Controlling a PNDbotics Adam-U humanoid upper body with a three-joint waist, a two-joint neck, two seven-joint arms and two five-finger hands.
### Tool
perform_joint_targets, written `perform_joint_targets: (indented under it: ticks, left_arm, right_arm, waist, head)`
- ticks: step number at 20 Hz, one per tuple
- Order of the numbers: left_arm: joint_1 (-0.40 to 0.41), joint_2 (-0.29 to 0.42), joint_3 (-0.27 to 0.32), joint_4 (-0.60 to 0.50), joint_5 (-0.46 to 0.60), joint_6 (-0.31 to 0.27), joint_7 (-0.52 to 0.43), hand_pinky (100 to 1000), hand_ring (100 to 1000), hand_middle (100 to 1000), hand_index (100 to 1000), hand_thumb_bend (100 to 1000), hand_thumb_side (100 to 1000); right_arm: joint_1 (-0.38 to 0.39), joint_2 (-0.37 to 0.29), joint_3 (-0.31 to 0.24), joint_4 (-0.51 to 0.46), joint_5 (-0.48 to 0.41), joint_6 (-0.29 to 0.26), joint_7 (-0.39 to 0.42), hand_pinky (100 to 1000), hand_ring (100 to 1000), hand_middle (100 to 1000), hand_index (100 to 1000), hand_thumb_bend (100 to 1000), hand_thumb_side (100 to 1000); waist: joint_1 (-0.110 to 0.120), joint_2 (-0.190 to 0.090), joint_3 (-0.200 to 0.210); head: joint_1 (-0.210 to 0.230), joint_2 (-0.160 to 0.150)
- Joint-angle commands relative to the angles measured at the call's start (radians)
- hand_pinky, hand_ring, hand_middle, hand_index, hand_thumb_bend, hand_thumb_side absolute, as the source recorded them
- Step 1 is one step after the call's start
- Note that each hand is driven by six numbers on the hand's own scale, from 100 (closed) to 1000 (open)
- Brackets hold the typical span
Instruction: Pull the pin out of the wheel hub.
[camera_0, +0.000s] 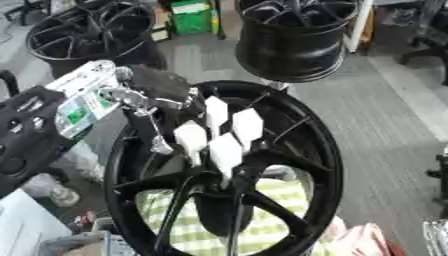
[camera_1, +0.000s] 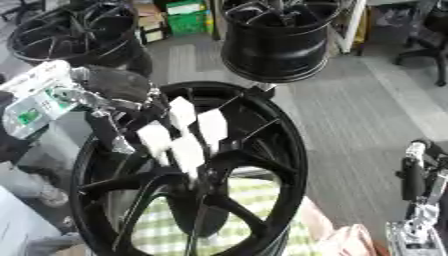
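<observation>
Left eye view puts us right over the wheel hub (camera_0: 223, 170), a black spoked rim lying face up in front of us, and our left hand (camera_0: 219, 135) has its black and silver fingers beside four white-headed pins standing at the centre where the spokes meet. That is where the pin sits, and we can see it: the fingers (camera_0: 226, 150) are beside the spot, not covering it. The fingers look partly curled inward. The left arm comes in from the upper left with its silver wrist (camera_0: 131, 97) above the rim edge, so we judge a pin seated there runs along the hub's axle line, and the pull would go back up toward us. Our right hand (camera_1: 418, 180) shows only in the right eye view, low at the right edge, well apart from the wheel; its fingers are too unclear to read. Two more black rims (camera_0: 297, 37) sit behind on the floor, nothing visible inside them. A green checked cloth (camera_0: 262, 220) shows through the spokes.
</observation>
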Motion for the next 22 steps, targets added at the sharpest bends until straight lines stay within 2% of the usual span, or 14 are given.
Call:
perform_joint_targets:
  ticks: [1,7,13,17,22]
  left_arm:
    - [-0.016,0.024,0.028,-0.018,0.033,-0.349,-0.349,276,263,375,585,175,171]
    - [-0.041,0.069,0.097,-0.081,0.118,-0.349,-0.349,260,243,333,557,207,176]
    - [-0.047,0.137,0.213,-0.117,0.173,-0.349,-0.349,260,241,336,561,264,178]
    - [-0.004,0.206,0.314,-0.066,0.167,-0.349,-0.349,263,242,341,566,274,180]
    - [0.110,0.307,0.481,0.095,0.087,-0.349,-0.349,270,246,351,577,278,184]
  right_arm:
    - [-0.006,-0.022,-0.004,-0.012,0.005,-0.004,0.000,472,685,768,816,100,791]
    - [-0.003,-0.023,-0.006,-0.010,0.004,-0.004,-0.001,472,685,768,816,100,791]
    - [0.000,-0.024,-0.008,-0.009,0.005,-0.003,-0.002,472,685,768,816,100,791]
    - [0.001,-0.024,-0.010,-0.009,0.005,-0.003,-0.004,472,685,768,816,100,792]
    - [0.002,-0.023,-0.015,-0.009,0.005,-0.003,-0.009,472,685,768,816,100,792]
  waist:
    - [-0.003,-0.008,-0.001]
    - [-0.003,-0.011,0.004]
    - [-0.003,-0.014,0.010]
    - [-0.002,-0.014,0.016]
    - [-0.002,-0.012,0.025]
  head:
    - [0.000,-0.003]
    - [-0.002,-0.003]
    - [-0.003,-0.003]
    - [-0.005,-0.003]
    - [-0.013,-0.003]
